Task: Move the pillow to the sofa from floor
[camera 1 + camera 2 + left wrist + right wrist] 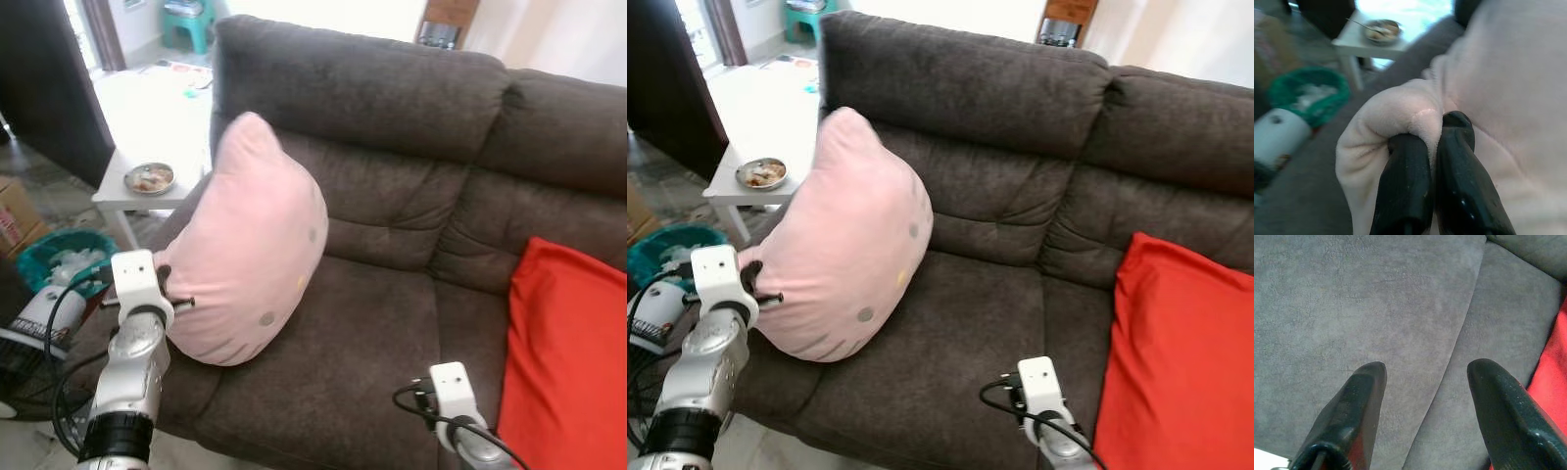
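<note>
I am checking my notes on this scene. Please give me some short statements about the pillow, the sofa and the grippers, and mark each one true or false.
1. The left gripper is shut on a fold of the pink pillow. True.
2. The pink pillow lies flat on the floor. False: it stands over the left end of the brown sofa, at its seat.
3. The right gripper is open over the sofa seat. True.
4. A blue pillow lies on the sofa. False: the other one is a red pillow.
5. A bowl stands on the white side table. True.
</note>
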`<state>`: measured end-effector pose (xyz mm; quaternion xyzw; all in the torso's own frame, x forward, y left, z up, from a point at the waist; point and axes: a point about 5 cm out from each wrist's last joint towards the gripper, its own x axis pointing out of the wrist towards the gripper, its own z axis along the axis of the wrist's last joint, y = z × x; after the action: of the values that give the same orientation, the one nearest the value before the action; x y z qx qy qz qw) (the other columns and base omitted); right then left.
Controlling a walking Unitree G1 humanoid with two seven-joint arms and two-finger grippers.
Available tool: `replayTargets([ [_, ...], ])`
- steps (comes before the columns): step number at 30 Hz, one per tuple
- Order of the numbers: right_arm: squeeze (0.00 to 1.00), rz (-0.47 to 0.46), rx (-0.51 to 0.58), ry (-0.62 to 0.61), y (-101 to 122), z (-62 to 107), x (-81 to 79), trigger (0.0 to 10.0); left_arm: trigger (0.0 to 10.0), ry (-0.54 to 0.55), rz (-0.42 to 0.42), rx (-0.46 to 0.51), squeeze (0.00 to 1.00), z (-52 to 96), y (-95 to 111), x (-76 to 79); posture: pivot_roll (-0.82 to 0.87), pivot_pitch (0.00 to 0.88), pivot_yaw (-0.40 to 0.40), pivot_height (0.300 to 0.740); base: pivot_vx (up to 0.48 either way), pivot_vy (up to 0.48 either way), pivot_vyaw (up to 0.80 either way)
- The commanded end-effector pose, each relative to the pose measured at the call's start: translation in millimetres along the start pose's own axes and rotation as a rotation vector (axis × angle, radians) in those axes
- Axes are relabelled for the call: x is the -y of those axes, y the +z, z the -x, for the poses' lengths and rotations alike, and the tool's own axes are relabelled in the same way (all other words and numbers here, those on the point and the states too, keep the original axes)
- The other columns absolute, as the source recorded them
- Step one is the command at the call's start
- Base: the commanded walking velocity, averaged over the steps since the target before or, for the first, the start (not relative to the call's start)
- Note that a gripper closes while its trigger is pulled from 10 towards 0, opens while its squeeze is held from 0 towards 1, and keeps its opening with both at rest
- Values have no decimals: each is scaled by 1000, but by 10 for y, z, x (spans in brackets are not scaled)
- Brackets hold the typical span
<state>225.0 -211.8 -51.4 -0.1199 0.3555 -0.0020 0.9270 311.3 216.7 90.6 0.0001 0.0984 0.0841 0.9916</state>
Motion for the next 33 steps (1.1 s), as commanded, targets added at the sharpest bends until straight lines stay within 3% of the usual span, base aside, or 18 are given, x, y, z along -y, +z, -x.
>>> replayTargets([
  [1, 0, 9, -35, -9, -60, 7, 14, 10000, 10000, -164, -31, 13, 0, 31, 6, 235, 174, 39, -125, 740, 0, 0, 0],
  [2, 0, 14, -53, -15, -101, 15, 25, 10000, 10000, -332, -21, 3, 0, 91, -2, 446, 181, 37, -126, 740, 0, 0, 0],
  [3, 0, 14, -53, -15, -101, 15, 25, 10000, 10000, -332, -21, 3, 0, 91, -2, 446, 181, 37, -126, 740, 0, 0, 0],
  [4, 0, -3, -65, -21, -136, 23, 21, 10000, 10000, -458, -40, 21, 0, 160, 18, 591, 180, 36, -125, 740, 0, 0, 0],
  [5, 0, -12, -75, -29, -161, 30, 20, 10000, 10000, -512, -50, 27, 0, 193, 22, 640, 177, 35, -123, 740, 0, 0, 0],
  [6, 0, -12, -75, -29, -161, 30, 20, 10000, 10000, -512, -50, 27, 0, 193, 22, 640, 177, 35, -123, 740, 0, 0, 0],
  [8, 0, -35, -103, -55, -247, 55, 14, 10000, 10000, -666, -82, 23, 0, 292, 11, 740, 175, 35, -121, 740, 0, 0, 0],
  [13, 0, -61, -132, -88, -359, 96, 20, 10000, 10000, -754, -142, 2, 0, 358, -12, 714, 179, 36, -121, 740, 0, 0, 0],
  [16, 0, -60, -152, -91, -430, 124, 14, 10000, 10000, -667, -165, 24, 0, 301, 15, 601, 179, 35, -122, 740, 0, 0, 0],
  [17, 0, -64, -170, -93, -486, 146, 10, 10000, 10000, -549, -166, 59, 0, 225, 65, 498, 181, 36, -123, 740, 0, 0, 0],
  [20, 0, -67, -187, -99, -537, 167, 9, 10000, 10000, -350, -166, 102, 0, 118, 145, 313, 186, 36, -127, 740, 0, 0, 0],
  [23, 0, -67, -191, -102, -553, 174, 6, 10000, 10000, -245, -161, 133, 0, 78, 211, 198, 186, 36, -127, 740, 0, 0, 0],
  [27, 0, -76, -189, -106, -561, 180, -3, 10000, 10000, -85, -94, 191, 0, 26, 316, 49, 178, 31, -127, 740, 0, 0, 0],
  [29, 0, -78, -190, -107, -565, 181, -2, 10000, 10000, -50, -59, 198, 0, 10, 330, 23, 180, 30, -129, 740, 0, 0, 0],
  [33, 0, -73, -198, -101, -588, 191, -24, 10000, 10000, -231, -130, 125, 0, -2, 210, 255, 183, 26, -130, 740, 0, 0, 0],
])
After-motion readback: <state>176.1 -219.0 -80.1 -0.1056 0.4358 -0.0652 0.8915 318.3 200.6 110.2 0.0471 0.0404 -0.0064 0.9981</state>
